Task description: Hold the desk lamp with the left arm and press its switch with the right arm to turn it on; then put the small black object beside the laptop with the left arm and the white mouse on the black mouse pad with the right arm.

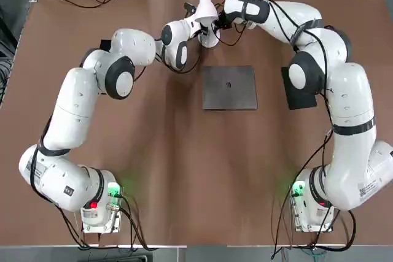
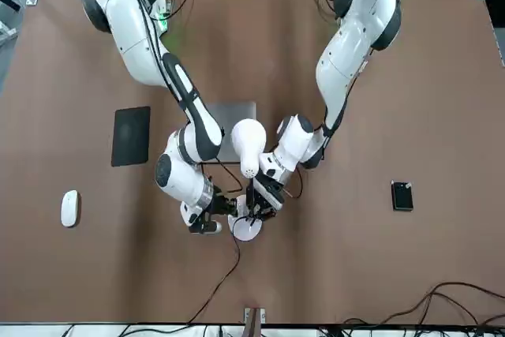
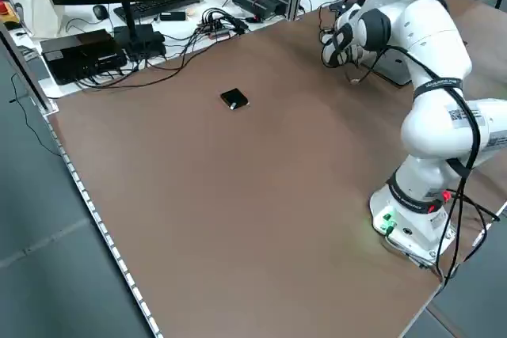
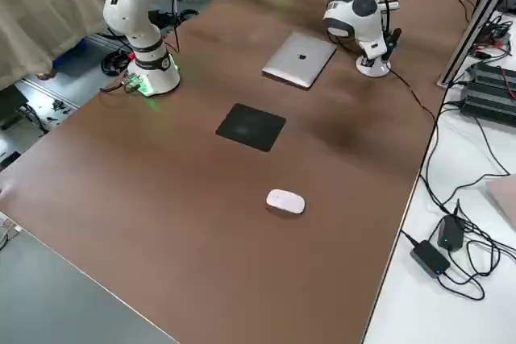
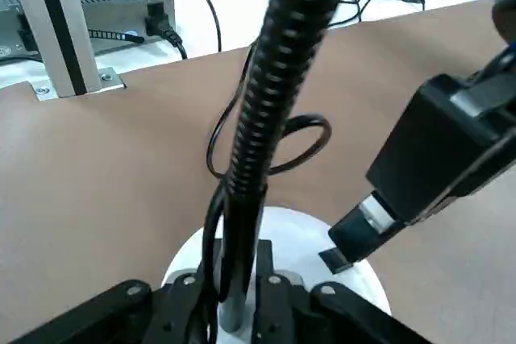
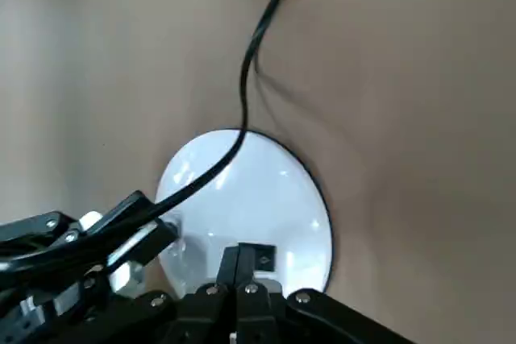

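Two grippers crowd the desk lamp (image 1: 207, 11) at the far middle of the table, switch just under the right one.

From overhead, the left gripper (image 1: 198, 24) comes in from the lamp's left and the right gripper (image 1: 220, 21) from its right, so the right arm is the nearer to the base. Facing the robot, the small black object (image 2: 402, 195) lies well out on the left arm's side and the white mouse (image 2: 69, 207) well out on the right arm's, past the black mouse pad (image 2: 131, 135); the laptop (image 2: 237, 128) sits just robot-side of the lamp. At the left wrist, the jaws are clamped on the upright stem. At the right wrist, the jaws are pressed together, tips pointing down at the dark switch (image 6: 260, 257) on the white base (image 6: 274, 191), touching or nearly so.
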{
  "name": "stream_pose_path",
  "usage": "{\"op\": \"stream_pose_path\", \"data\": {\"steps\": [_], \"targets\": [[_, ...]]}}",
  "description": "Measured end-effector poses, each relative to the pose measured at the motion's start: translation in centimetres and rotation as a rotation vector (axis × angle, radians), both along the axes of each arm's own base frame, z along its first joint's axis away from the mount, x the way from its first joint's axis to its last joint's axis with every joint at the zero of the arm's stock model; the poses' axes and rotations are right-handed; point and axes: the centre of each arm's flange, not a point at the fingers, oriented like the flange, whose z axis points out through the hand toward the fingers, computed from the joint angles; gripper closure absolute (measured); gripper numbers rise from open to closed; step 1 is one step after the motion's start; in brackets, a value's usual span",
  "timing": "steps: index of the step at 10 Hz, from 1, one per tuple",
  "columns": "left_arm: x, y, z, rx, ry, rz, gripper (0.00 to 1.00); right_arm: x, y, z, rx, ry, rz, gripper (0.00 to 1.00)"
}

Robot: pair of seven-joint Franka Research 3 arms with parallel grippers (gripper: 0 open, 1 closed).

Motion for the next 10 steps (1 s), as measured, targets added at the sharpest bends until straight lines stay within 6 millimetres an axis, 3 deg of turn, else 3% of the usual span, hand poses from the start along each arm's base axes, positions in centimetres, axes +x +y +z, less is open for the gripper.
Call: {"op": "stream_pose_path", "data": {"steps": [10], "targets": [[-0.03,-0.01,-0.04,0.0,0.001,0.0,0.78,-0.73,0.68,-0.72,-0.011,-0.011,0.001,0.99]]}}
